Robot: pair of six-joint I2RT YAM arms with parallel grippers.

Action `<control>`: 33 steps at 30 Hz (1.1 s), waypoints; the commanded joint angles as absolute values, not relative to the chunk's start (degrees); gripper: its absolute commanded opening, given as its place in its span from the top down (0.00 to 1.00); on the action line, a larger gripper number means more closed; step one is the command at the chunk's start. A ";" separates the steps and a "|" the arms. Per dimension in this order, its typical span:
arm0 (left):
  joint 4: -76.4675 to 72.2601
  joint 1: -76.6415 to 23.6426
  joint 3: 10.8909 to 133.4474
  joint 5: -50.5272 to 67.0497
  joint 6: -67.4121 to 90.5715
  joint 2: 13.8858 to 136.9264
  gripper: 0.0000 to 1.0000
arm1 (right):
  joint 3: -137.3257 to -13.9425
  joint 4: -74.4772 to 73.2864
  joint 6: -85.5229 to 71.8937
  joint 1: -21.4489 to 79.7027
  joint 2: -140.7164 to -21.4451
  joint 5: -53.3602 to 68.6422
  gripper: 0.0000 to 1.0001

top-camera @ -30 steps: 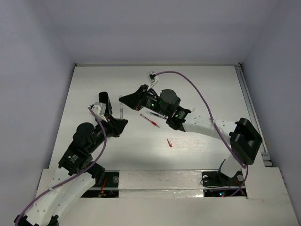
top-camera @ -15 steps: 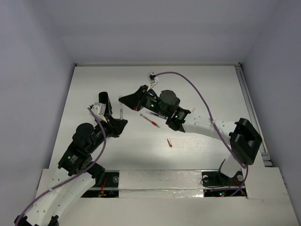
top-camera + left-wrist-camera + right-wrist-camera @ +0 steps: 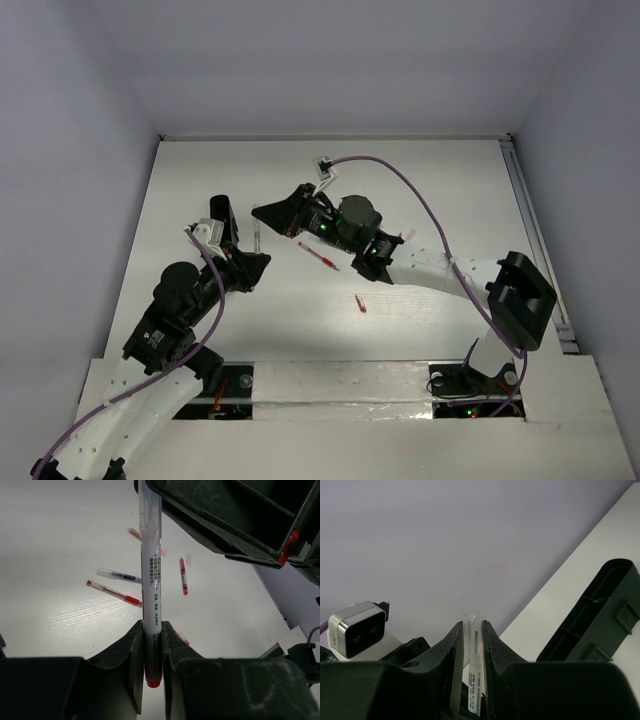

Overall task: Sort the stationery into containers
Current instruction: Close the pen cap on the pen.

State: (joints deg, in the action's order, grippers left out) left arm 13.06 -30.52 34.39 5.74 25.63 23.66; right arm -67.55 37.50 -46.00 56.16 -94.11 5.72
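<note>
A white pen with a red end (image 3: pixel 258 238) is held clear of the table between both arms. My left gripper (image 3: pixel 257 262) is shut on its red end, and in the left wrist view the pen (image 3: pixel 151 570) runs up from the left gripper (image 3: pixel 152 627). My right gripper (image 3: pixel 264 213) is shut on the other end, with the pen's clear cap (image 3: pixel 474 622) sticking out between the jaws of the right gripper (image 3: pixel 474 630). The black container (image 3: pixel 220 213) lies on the table beside the left wrist, and its ribbed side (image 3: pixel 600 615) shows in the right wrist view.
Loose pens lie mid-table: a red one (image 3: pixel 320 255) (image 3: pixel 114 591), a clear one (image 3: pixel 119 575) and another red one (image 3: pixel 183 576). A tiny red piece (image 3: pixel 360 303) lies nearer the arm bases. The right gripper's dark body (image 3: pixel 230 520) hangs close above the held pen.
The right arm's wrist and cable have drifted slightly left. Both grips and the pen between them look the same.
</note>
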 commanded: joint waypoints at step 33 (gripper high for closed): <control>1.85 -30.41 39.46 -0.53 24.96 27.94 1.00 | -55.81 39.11 -47.37 60.46 -90.00 9.14 1.00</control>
State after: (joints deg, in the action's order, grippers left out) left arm 14.98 -31.46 34.50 6.87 25.06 26.22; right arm -58.72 41.95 -47.57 56.75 -91.00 2.17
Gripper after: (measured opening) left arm 0.109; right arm 0.230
